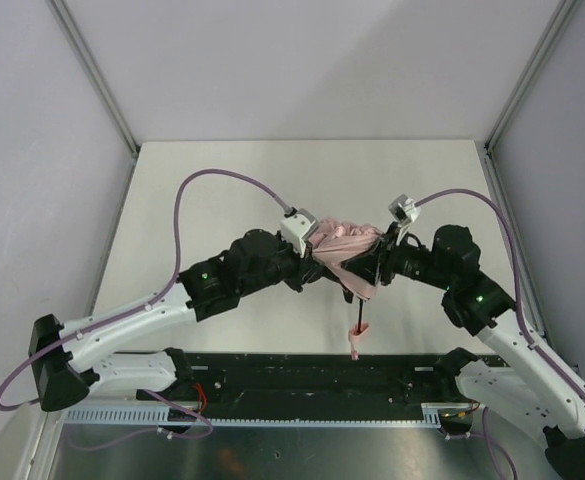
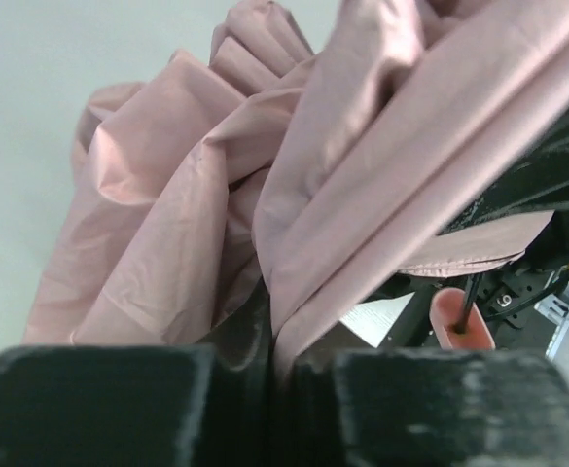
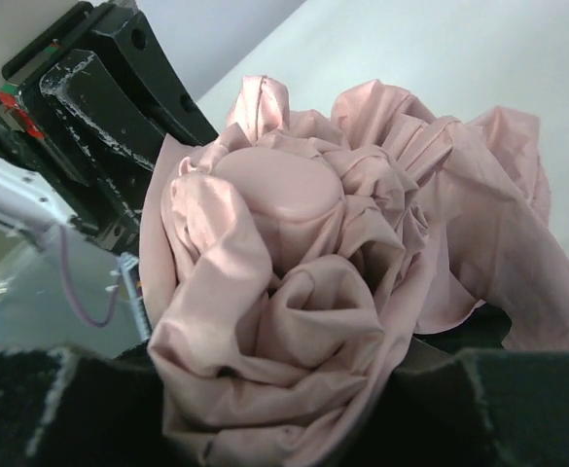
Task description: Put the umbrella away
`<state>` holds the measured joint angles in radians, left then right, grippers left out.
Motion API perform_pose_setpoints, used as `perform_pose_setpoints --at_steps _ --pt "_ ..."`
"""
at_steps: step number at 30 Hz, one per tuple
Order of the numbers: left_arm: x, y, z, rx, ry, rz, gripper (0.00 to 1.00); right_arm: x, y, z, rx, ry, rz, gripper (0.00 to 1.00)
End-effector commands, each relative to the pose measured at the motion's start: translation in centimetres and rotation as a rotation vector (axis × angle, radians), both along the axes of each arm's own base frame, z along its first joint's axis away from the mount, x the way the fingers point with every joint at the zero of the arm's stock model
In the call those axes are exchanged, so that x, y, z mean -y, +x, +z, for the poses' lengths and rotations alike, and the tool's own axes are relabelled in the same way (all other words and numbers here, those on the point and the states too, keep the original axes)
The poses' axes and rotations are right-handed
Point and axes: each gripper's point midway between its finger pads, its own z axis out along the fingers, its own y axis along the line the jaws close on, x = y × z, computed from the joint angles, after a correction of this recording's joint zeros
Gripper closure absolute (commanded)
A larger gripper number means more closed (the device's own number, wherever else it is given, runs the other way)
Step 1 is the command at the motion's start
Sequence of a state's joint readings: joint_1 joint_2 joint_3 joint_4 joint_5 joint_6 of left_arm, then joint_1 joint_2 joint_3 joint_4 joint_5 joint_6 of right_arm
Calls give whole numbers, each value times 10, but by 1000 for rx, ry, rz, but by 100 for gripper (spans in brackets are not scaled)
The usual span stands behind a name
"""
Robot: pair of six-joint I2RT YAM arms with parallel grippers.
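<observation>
Umbrella (image 1: 350, 238) over table (image 1: 222, 180): L gripper (image 1: 317, 263) jaws pinch fabric fold, R gripper (image 1: 377, 265) apparently clamps bunched canopy; handle (image 1: 357, 348) points toward near edge.

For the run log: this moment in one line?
left gripper: shut on umbrella | right gripper: shut on umbrella | handle: ungripped, near side
</observation>
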<state>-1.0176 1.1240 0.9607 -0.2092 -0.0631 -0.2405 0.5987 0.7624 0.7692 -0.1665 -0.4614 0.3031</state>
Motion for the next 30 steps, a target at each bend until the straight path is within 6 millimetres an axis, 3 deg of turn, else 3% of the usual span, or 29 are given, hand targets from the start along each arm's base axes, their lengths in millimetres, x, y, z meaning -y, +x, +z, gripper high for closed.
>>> perform_pose_setpoints --at_steps 1,6,8,9,11,13,15,18,21,24,27,30 --pt "-34 27 -7 95 85 170 97 -3 -52 59 -28 167 298 100" --pt "-39 25 -20 74 102 179 99 2 -72 71 -78 210 414 100" --pt "-48 27 -26 68 114 224 91 7 -69 74 -87 207 395 100" --pt "-55 29 -27 68 113 253 80 10 -65 74 -87 203 380 100" --pt "-68 31 -28 64 111 302 49 15 -57 74 -80 193 335 100" --pt "-83 31 -20 67 91 353 30 21 -43 72 -68 177 270 100" --pt "-96 27 -3 79 29 391 19 28 -24 69 -65 145 181 100" --pt "-114 18 29 104 -103 432 13 47 22 61 -40 40 -67 100" --pt "-134 8 54 134 -222 462 10 97 82 55 16 -115 -471 100" --pt "-144 -1 65 145 -303 462 5 155 122 67 103 -253 -820 100" --pt "-147 -7 69 138 -365 451 1 201 147 86 193 -390 -1075 100" --pt "-146 -12 67 124 -404 437 1 213 174 103 285 -626 -1194 100"
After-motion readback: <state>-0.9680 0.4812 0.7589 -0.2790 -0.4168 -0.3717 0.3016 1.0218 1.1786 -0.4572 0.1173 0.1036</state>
